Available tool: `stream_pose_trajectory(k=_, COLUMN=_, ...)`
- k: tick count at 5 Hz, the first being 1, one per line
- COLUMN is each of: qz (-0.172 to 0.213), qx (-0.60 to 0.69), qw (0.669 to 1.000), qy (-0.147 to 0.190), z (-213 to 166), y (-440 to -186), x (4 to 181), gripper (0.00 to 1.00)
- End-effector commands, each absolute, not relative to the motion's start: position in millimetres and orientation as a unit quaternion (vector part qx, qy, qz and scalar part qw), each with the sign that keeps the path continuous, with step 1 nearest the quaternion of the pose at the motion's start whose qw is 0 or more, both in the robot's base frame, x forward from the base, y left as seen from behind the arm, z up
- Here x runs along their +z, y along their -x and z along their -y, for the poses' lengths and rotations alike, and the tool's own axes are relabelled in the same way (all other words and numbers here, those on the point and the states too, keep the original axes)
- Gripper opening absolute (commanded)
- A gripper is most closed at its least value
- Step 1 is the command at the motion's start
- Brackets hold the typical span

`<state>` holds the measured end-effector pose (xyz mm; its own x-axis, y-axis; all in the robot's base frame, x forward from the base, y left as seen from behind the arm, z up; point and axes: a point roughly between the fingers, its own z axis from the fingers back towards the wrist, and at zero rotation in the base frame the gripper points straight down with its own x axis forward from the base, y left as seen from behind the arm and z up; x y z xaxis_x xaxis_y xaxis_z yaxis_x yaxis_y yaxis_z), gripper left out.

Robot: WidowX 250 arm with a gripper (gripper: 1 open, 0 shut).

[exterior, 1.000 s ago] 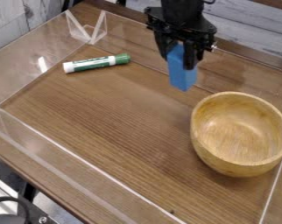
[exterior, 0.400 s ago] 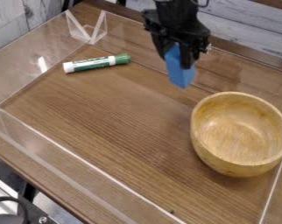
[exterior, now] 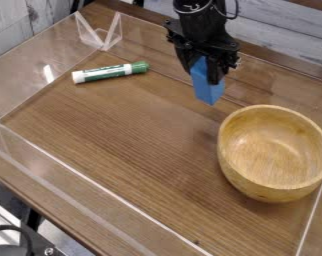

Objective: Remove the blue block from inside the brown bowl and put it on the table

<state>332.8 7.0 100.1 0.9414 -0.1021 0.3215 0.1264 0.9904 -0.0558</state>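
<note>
The black tool (exterior: 204,62) is pointing steeply down over the bench (exterior: 110,130), clamped on the blue block (exterior: 205,83), which is hanging tilted above the wood, left of and beyond the brown bowl (exterior: 273,152). The arm's upper part is being cut off by the top edge; the block's top is hiding between the fingers.

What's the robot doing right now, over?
End effector shut on blue block, above the table. Brown bowl empty, off to the side. Marker well clear.
</note>
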Motion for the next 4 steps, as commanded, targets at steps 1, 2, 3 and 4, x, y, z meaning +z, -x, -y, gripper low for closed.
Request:
stream_pose_trajectory(k=1, qz=0.186, qx=-0.054, qw=0.981, qy=0.031, z=-20.0, y=-341.8, x=111.8, gripper=0.0)
stream_pose_trajectory(k=2, qz=0.189, qx=-0.053, qw=0.98, qy=0.028, z=-29.9, y=-347.2, x=110.3, gripper=0.0)
stream_pose_trajectory(k=3, qz=0.191, qx=-0.051, qw=0.98, qy=0.028, z=-36.1, y=-351.2, x=108.1, gripper=0.0)
stream_pose_trajectory(k=4, qz=0.193, qx=-0.051, qw=0.979, qy=0.029, z=-39.9, y=-354.4, x=105.6, gripper=0.0)
